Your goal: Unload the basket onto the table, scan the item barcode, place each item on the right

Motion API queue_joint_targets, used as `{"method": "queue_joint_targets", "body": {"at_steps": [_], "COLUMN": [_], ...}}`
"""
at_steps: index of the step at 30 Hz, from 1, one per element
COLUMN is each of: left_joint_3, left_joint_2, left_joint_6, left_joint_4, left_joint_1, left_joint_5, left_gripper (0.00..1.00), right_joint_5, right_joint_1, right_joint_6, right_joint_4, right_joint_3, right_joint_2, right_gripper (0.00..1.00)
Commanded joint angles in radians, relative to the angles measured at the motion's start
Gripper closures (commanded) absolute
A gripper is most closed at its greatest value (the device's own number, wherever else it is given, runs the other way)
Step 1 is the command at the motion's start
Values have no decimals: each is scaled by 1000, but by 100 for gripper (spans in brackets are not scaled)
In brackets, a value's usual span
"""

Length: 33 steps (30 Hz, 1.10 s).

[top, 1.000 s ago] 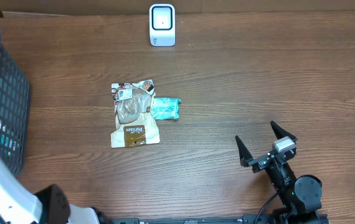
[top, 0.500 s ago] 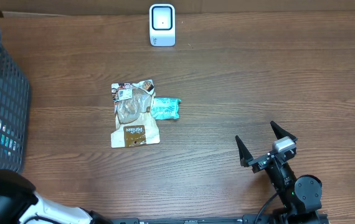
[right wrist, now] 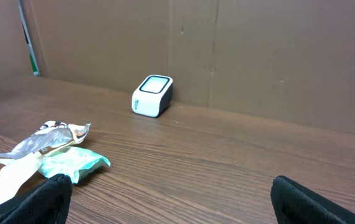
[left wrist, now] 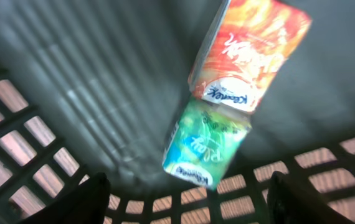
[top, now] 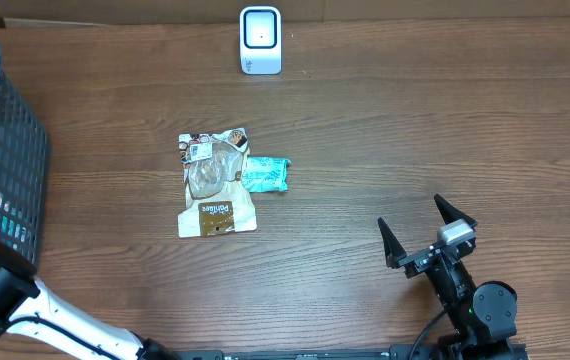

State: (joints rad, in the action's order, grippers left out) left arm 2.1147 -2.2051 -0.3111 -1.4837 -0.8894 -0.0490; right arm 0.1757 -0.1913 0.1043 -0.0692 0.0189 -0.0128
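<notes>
1. my left claw (left wrist: 191, 198) hangs inside the basket (left wrist: 15, 143), jaws apart, gripping nothing
2. a green tissue pack (left wrist: 205, 146) and an orange tissue pack (left wrist: 249, 53) lie end to end just ahead of it
3. my right claw (top: 409, 212) stands wide open over the table (top: 415, 120), well apart from the scanner (top: 260, 40)

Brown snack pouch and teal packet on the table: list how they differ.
Colour: the brown snack pouch is brown and cream; the teal packet is teal. Size: the pouch is clearly larger than the packet. Pose: in the overhead view the pouch's long side runs top to bottom, while the packet's runs left to right. Shared: both lie flat on the table, touching each other.
</notes>
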Motion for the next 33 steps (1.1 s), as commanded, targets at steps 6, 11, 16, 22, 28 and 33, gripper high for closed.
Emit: {"method": "queue_joint_targets", "body": {"at_steps": [6,11,16,22,28,33], "left_joint_3": [-18,-80,-193,-286,-251,-130], "left_joint_2": [-73,-73,-74,-73,-72,-65], "left_joint_6": [0,0,-25,-45,-45,-54], "left_joint_4": [5,43,102,162,124,27], "left_joint_1": [6,38,66,66,65,65], "left_joint_5": [-13,-18,-74,-99,-95,-84], "left_gripper": [34,34,31,48,96,96], "right_joint_5": [-6,-6,-6,-6,-6,-6], "right_joint_1": [2,2,2,2,2,2], "right_joint_6": [-3,-3,-3,-3,-3,-3], "right_joint_4": [5,5,5,5,5,5], "right_joint_3": [-11,-11,-11,-11,-11,-11], "right_joint_2": [10,10,10,10,10,10], "right_gripper": [0,0,0,0,0,0]}}
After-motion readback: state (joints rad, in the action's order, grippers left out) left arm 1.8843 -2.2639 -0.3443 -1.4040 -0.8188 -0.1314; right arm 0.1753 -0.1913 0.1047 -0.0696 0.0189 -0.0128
